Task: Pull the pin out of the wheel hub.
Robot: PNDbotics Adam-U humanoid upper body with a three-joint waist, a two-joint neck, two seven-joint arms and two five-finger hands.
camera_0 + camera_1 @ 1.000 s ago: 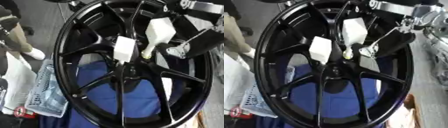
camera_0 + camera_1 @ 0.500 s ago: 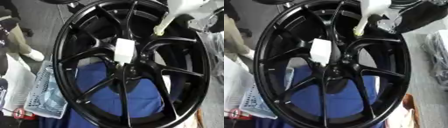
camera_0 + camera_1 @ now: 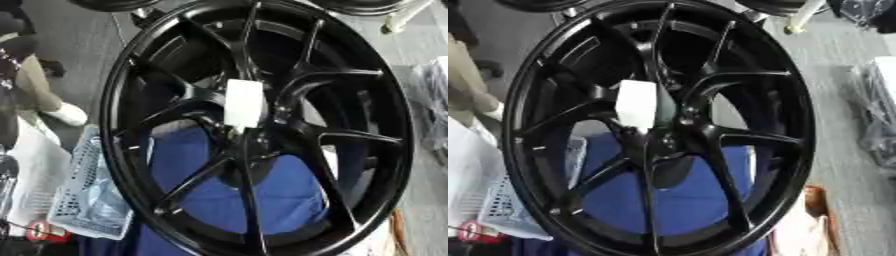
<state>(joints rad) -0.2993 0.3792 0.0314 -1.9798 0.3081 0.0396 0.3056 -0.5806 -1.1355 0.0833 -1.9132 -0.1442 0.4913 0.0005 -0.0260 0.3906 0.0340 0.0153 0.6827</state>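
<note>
A black wheel [image 3: 254, 125] fills the view, blue cloth [image 3: 227, 190] showing through its spokes; a white pin [image 3: 244, 103] stands at the hub. A pale mesh basket [image 3: 87, 200] sits lower left. A whitish rod [image 3: 805, 17] shows top right; one hand is partly visible

Wheel [image 3: 262, 125] fills the centre of the frame, lying flat; a block-shaped pin [image 3: 244, 104] sits on the hub at mid-frame, just above the spoke junction; cloth [image 3: 236, 195] lies behind the spokes, lower centre; a mesh basket [image 3: 83, 200] sits at lower left, beside the rim; a rod-like piece [image 3: 805, 16] shows at upper right, apart from the wheel.
</note>
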